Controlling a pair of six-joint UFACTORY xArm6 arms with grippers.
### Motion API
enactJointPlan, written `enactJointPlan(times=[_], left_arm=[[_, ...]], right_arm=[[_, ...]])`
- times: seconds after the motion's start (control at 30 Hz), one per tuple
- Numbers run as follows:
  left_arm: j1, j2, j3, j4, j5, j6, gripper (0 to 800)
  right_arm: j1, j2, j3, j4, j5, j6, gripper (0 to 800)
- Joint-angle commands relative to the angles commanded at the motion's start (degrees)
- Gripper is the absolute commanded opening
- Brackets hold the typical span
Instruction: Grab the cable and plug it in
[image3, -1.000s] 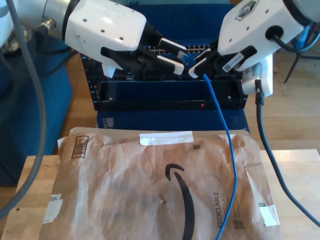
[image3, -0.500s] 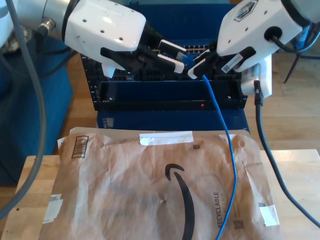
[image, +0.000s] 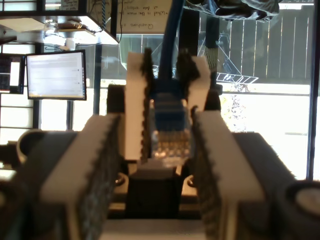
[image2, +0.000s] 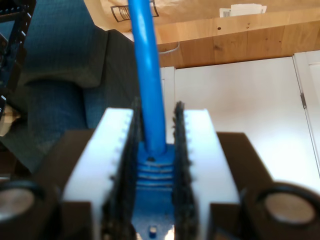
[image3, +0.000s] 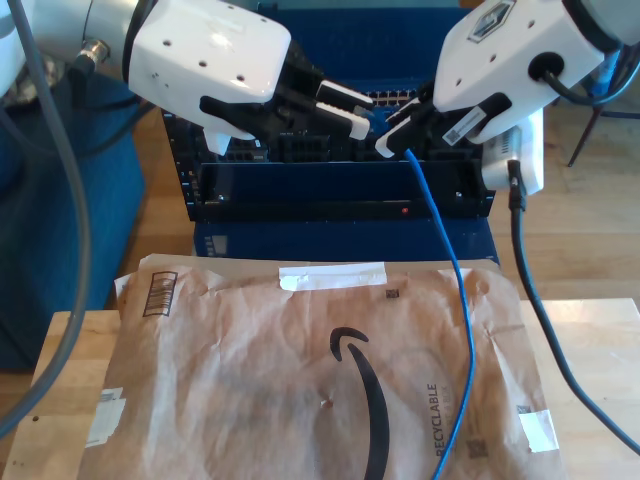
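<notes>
The blue cable (image3: 455, 270) hangs from my second gripper (image3: 392, 135) at the exterior view's upper right and trails down over the paper envelope. My second gripper (image2: 155, 116) is shut on the cable (image2: 147, 75) just behind its plug boot. The first wrist view looks straight at the clear plug (image: 170, 120), pinched between the second gripper's white fingers (image: 135, 100). My first gripper (image: 157, 120) is open, its two fingers flanking that plug without touching it. In the exterior view my first gripper (image3: 360, 115) reaches in from the left, its tips close to the plug.
Behind both grippers stands a dark blue rack (image3: 340, 190) with a row of ports and a red light. A brown paper envelope (image3: 250, 380) covers the wooden table (image3: 600, 340). A thick dark grey arm cable (image3: 530, 290) hangs at the exterior view's right.
My first gripper's lower finger has lifted a little, so its fingers stand slightly closer together near the plug. The second gripper and the cable have barely moved.
</notes>
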Motion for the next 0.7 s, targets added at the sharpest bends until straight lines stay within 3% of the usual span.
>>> enactJointPlan(times=[0.2,0.3,0.43,0.53,0.6,0.67,0.7], left_arm=[[0.0,0.0,0.1,0.1,0.0,-0.1,128],[0.0,0.0,0.1,0.2,-0.1,-0.1,49],[0.0,0.0,0.0,0.2,0.0,-0.2,5],[0.1,0.0,-0.2,0.3,0.1,-0.4,3],[1.0,0.0,-0.3,0.2,0.0,-0.4,3],[2.1,0.0,-0.4,0.1,0.1,-0.4,3],[2.6,0.0,-0.4,0.1,0.1,-0.4,3]], right_arm=[[0.0,0.0,0.0,0.0,0.1,0.0,23],[0.0,0.1,0.0,0.0,0.4,-0.9,121],[0.0,0.0,0.0,0.0,0.4,-1.6,233],[-0.1,-0.1,0.0,0.0,0.5,-1.9,418],[-0.1,-0.3,0.0,-0.3,0.8,-3.3,650],[0.0,-1.0,-0.4,-0.6,0.8,-3.7,799],[0.0,-1.8,-0.4,-0.7,0.6,-4.7,798]])
